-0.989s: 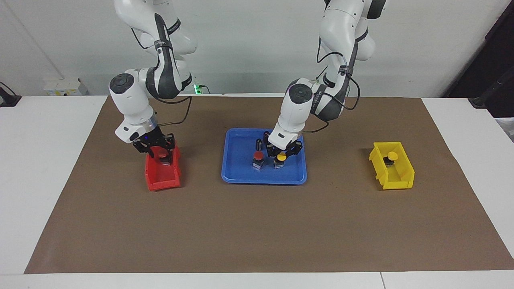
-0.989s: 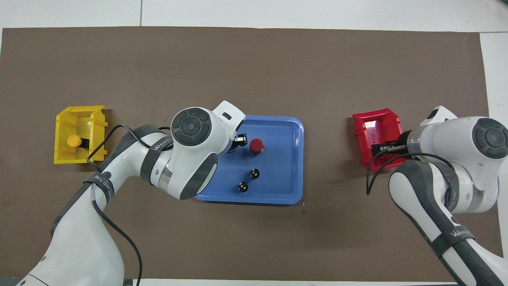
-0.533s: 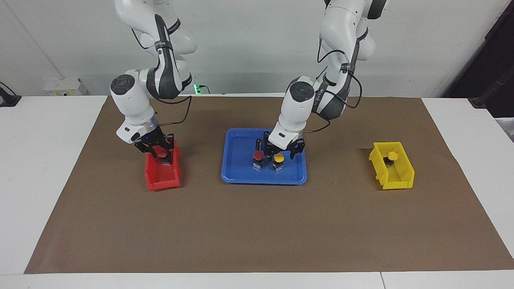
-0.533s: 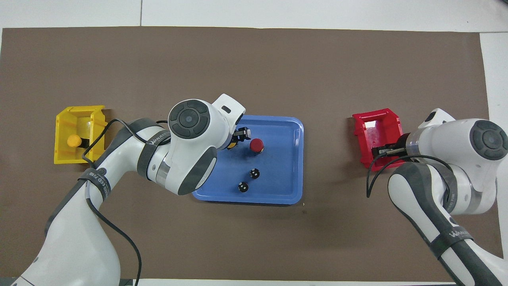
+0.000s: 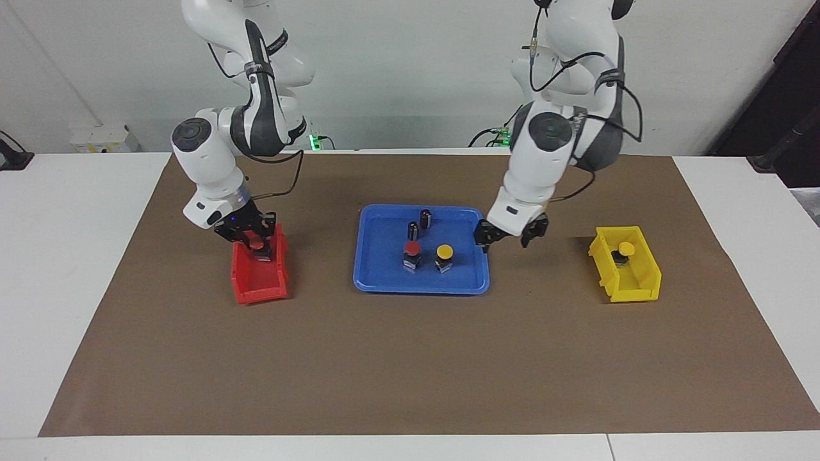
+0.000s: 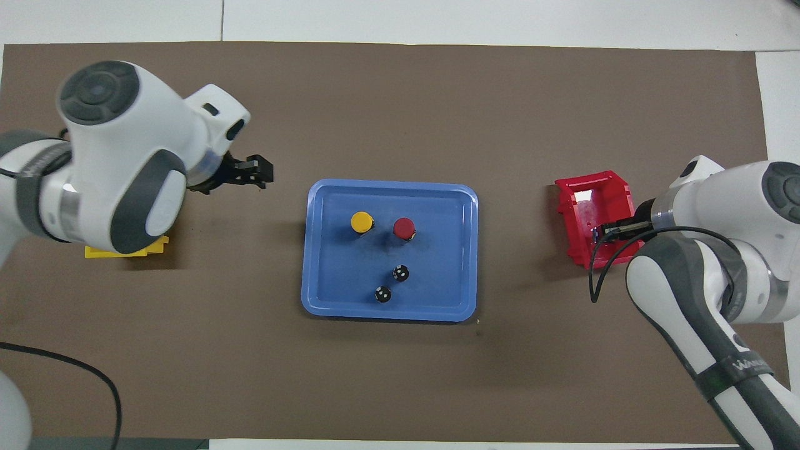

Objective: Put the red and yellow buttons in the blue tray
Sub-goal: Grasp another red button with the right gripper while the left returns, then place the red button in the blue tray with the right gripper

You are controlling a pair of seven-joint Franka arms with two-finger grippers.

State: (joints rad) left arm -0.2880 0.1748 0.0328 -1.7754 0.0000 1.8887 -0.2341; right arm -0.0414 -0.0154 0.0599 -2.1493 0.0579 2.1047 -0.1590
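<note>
Starting at the right arm's end of the surface [image 5: 64, 256], I see the right gripper [image 5: 254, 248] lowered into the red bin [image 5: 259, 289], its fingers clamped on a red button [image 5: 256, 243]. That button has its cap up and its body below, close to upright, with the long axis roughly vertical. The bin sits on the brown mat [image 5: 410, 358], well apart from the blue tray [image 5: 384, 282].

Next comes the tray, lying flat at the middle of the mat with its long side running from one arm's end of the surface toward the other. Standing in it, side by side, are the other red button [image 5: 411, 250] and a yellow button [image 5: 444, 251], near each other but not touching. Both are upright, caps up and long axes vertical. Two small dark cylinders [image 5: 425, 218] also stand in the tray, nearer to the robots than the buttons.

Moving on, the left gripper [image 5: 510, 235] hangs over the mat just beside the tray's rim, between the tray and the yellow bin [image 5: 634, 291]. Its fingers are spread apart and nothing is between them.

Finally, the yellow bin holds the other yellow button [image 5: 626, 248]. It looks tilted, its cap raised above a dark body, though I cannot tell how far it leans.
</note>
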